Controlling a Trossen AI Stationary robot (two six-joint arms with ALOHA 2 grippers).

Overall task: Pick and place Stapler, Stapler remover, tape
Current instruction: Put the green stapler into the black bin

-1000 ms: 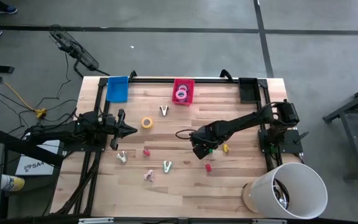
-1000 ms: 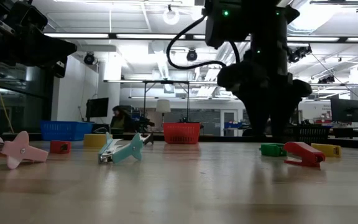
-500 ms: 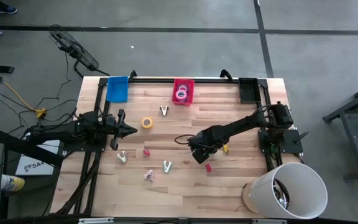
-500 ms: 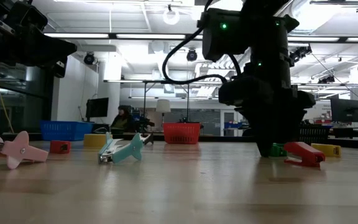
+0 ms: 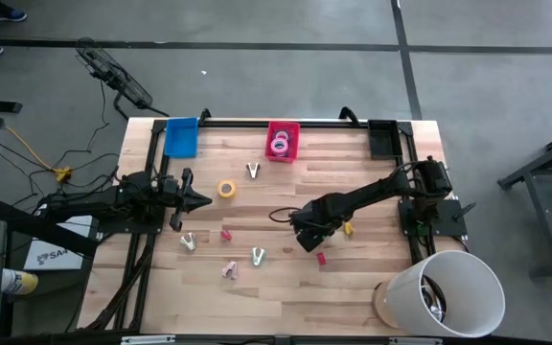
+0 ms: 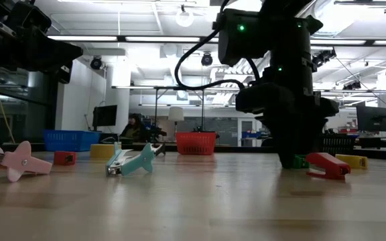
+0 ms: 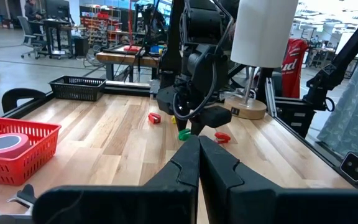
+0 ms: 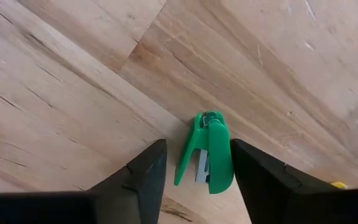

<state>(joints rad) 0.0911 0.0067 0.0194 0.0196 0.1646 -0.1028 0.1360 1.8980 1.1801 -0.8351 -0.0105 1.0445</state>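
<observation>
Down at the surface (image 5: 257, 201), the right end effector (image 8: 194, 177) stood over a small green stapler (image 8: 206, 152), its fingers (image 8: 145, 177) apart with one on each side of the stapler's body; whether either pad touched the plastic could not be told. The stapler lay flat on the wood near the middle-right of the surface, just beside a yellow stapler (image 5: 348, 228) and near a red one (image 5: 321, 257).

It looked light, rigid and fairly smooth, so it would probably slip or twist if pinched near a tapered end. The best hold seemed to be across the long flat sides at mid-body, where the fingers were lined up.

The left end effector (image 7: 197, 158) waited at the left edge, fingers pressed together and empty. A yellow tape roll (image 5: 226, 189) sat apart, with more tape in the red basket (image 5: 283, 129).
</observation>
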